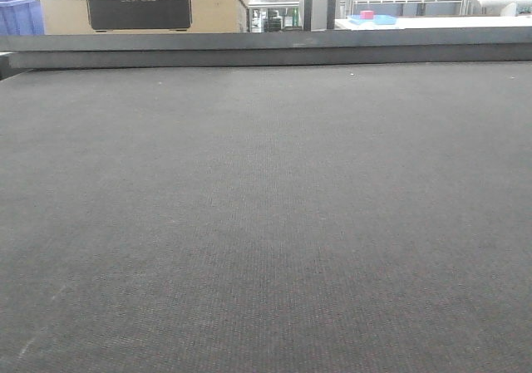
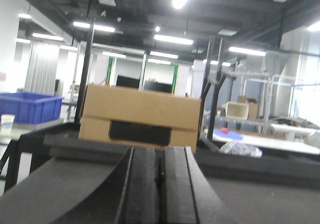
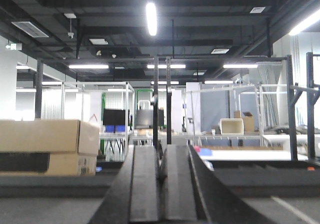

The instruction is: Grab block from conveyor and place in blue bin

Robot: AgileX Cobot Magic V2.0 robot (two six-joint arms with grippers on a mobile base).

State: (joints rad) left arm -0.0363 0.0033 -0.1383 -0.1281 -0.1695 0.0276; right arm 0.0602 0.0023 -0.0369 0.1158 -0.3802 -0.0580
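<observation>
Grey woven belting fills the front view: the conveyor point(image 1: 266, 223) is seen stretching away to a dark raised rail point(image 1: 266, 56) along its far edge. The left gripper point(image 2: 161, 156) is shown with its two dark fingers point(image 2: 144, 184) brought together, only a thin slit being left between them, and nothing is held. The right gripper point(image 3: 161, 159) is seen in the same state, its jaws closed to a narrow seam with nothing gripped. In both wrist views the belt is seen below and ahead of the jaws, with the rail crossing beyond their tips. A cardboard box point(image 2: 140, 115) with a dark panel is found straight ahead of the left jaws, past the rail. The blue bin point(image 2: 30, 107) is placed well to the left of the left jaws, beyond the belt's edge and well apart from them. Ahead and to the right of the jaws, a white table point(image 2: 280, 145) is seen, on which a blue tray point(image 1: 386, 20) and a small pink object point(image 1: 366, 14) are set close together; what the pink object is cannot be told.
</observation>
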